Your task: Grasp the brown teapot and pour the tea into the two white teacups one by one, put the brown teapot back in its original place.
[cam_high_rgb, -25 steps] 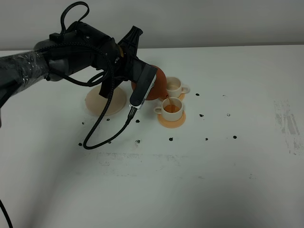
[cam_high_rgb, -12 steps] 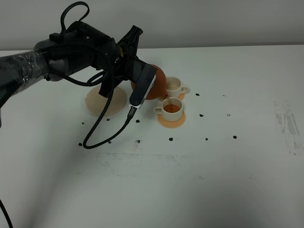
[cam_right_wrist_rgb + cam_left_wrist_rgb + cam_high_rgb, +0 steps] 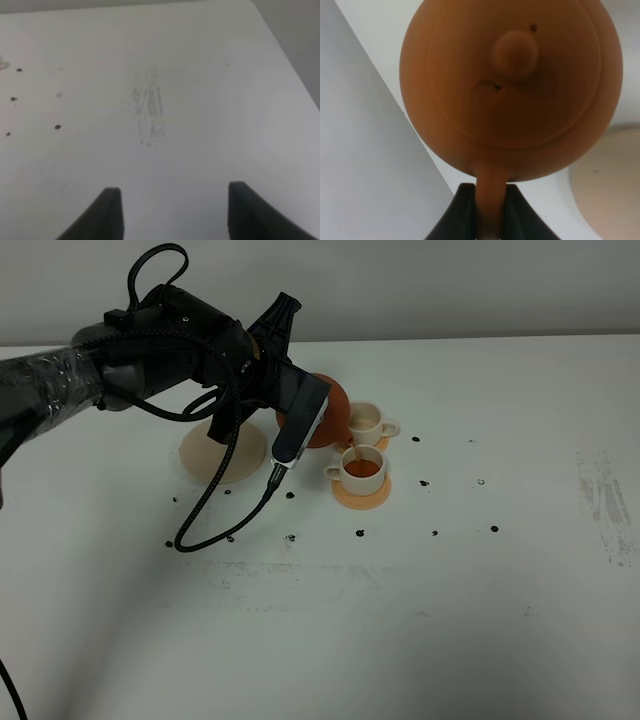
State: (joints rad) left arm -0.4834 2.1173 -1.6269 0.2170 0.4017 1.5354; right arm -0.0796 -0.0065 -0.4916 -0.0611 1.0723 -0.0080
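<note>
- Exterior high view: my left gripper (image 3: 300, 408) is reaching out over the white table (image 3: 450, 590) with the brown teapot (image 3: 336, 416) held up off the surface and tipped over.
- The teapot hangs at about 10 o'clock from the near teacup (image 3: 362, 468), with its low edge right at that cup's rim.
- The near teacup holds orange-brown tea and stands on an orange coaster (image 3: 362, 498).
- The far teacup (image 3: 365, 421) sits at 12 o'clock of the near one, just beside it. Its inside looks pale from here, with no clear dark tea in it.
- The beige saucer (image 3: 205, 455) lies at 9 o'clock of the cups, with nothing standing on it. A black cable (image 3: 215, 505) droops across it.
- Left wrist view: both dark fingers (image 3: 462, 212) are clamped on the teapot's handle (image 3: 491, 192). The lid knob (image 3: 515, 50) faces the lens, and the saucer's edge shows at the lower right.
- Right wrist view: my right gripper (image 3: 170, 215) has its jaws well apart, gripping nothing, over bare table with a scuffed patch (image 3: 150, 110) at 12 o'clock of it.
</note>
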